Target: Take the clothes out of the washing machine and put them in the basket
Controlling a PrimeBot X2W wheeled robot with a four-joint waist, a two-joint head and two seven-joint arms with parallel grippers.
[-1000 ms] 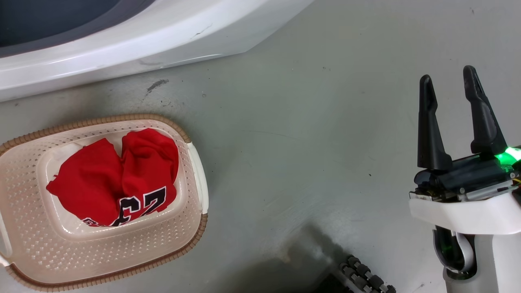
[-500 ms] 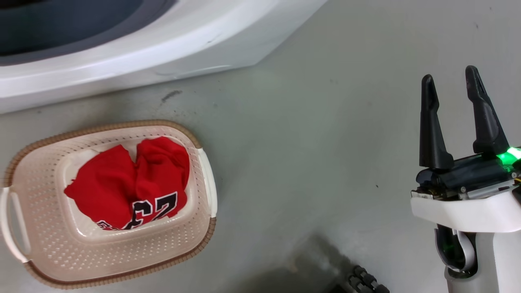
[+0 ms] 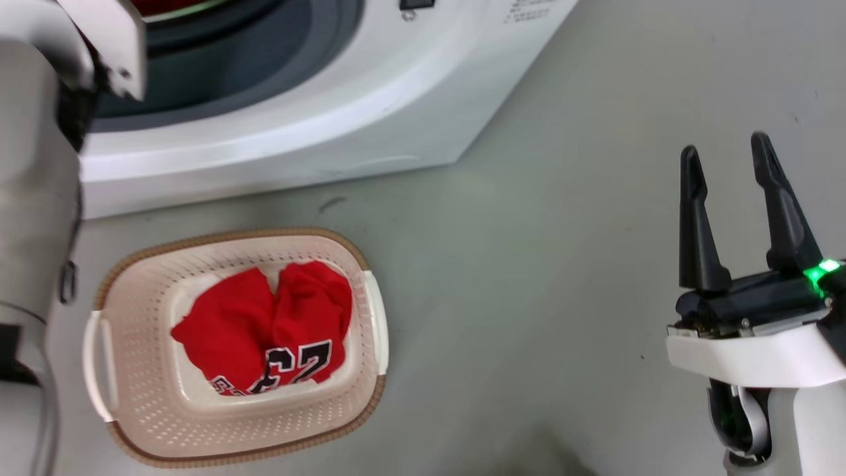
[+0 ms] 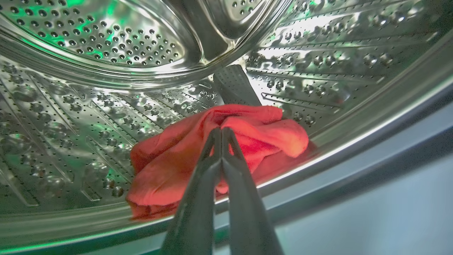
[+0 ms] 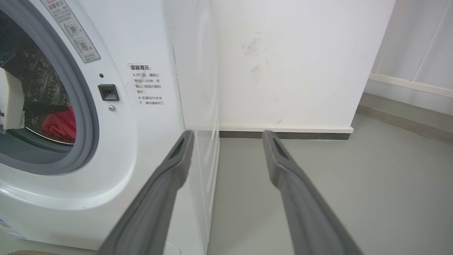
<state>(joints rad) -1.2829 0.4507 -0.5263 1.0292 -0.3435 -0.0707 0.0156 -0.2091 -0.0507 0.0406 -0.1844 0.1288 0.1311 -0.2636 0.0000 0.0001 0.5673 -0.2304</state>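
I find one red garment (image 4: 184,166) lying crumpled on the lower wall of the perforated steel drum (image 4: 106,46), close to its front lip. My left gripper (image 4: 221,130) is inside the drum, its fingers pressed together on a raised fold of that garment. The other red jersey (image 3: 264,330), with black white-edged numerals showing, lies bunched in the cream basket (image 3: 225,433). The basket stands on the grey floor (image 3: 529,297) just before the washing machine (image 3: 330,132). My right gripper (image 3: 725,144) hangs well apart, fingers spread, holding nothing.
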